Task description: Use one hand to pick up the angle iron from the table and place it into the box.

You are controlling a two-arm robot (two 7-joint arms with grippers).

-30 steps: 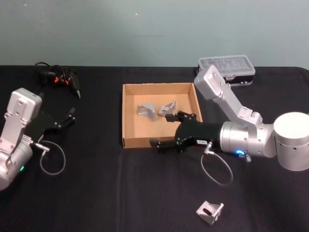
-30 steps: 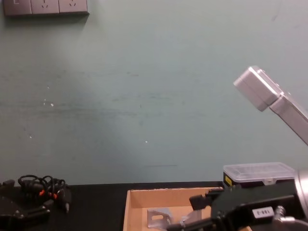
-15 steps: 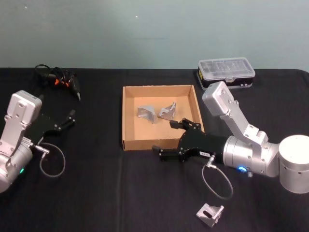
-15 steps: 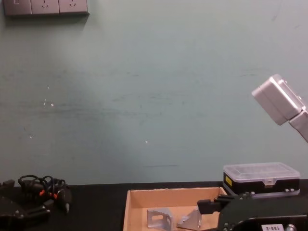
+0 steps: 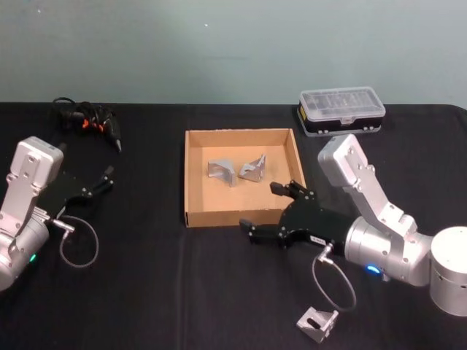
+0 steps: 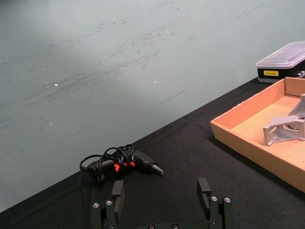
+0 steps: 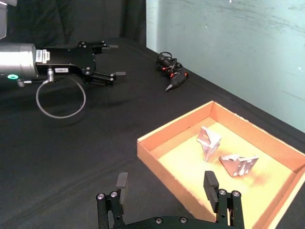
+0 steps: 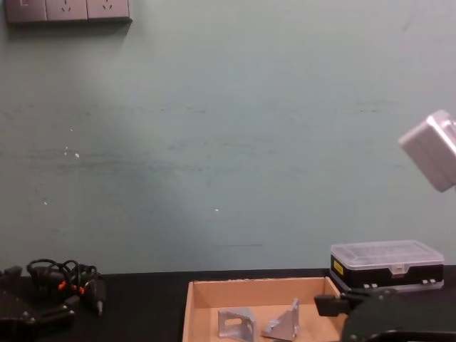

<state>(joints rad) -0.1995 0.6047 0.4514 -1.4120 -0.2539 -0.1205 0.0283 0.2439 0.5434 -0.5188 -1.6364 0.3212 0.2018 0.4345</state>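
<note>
Right tool [image 5: 261, 206] is empty with its jaws wide apart. From the head view it sits at the near right corner of the box [image 5: 188, 175]. One finger is over the inside of the box and the other is just in front of the near wall. The right wrist view puts the near wall between my two fingers [image 7: 209, 183]. I can't tell its height above the cardboard.

The box sits mid-tabletop [image 5: 146, 277] and holds two pieces in its far half:
- Angle iron A [image 5: 221, 171] is on the left.
- Angle iron B [image 5: 253, 168] is on the right, close beside A. I can't tell whether they touch.

In the chest view both stand up from the box floor.

The third angle iron [image 5: 317, 323] lies on the tabletop at the near right. It is well clear of the box, just below the cable loop [image 5: 334, 281] on my right wrist. Nothing is touching it.

Left tool [image 5: 107, 179] is parked low over the tabletop on the far left. Its jaws are apart, it holds nothing, and it points toward the box.

A black corded device [image 5: 91, 120] with orange marks lies at the far left edge. A clear-lidded plastic case [image 5: 341, 109] sits at the far right, behind the box and apart from it.
</note>
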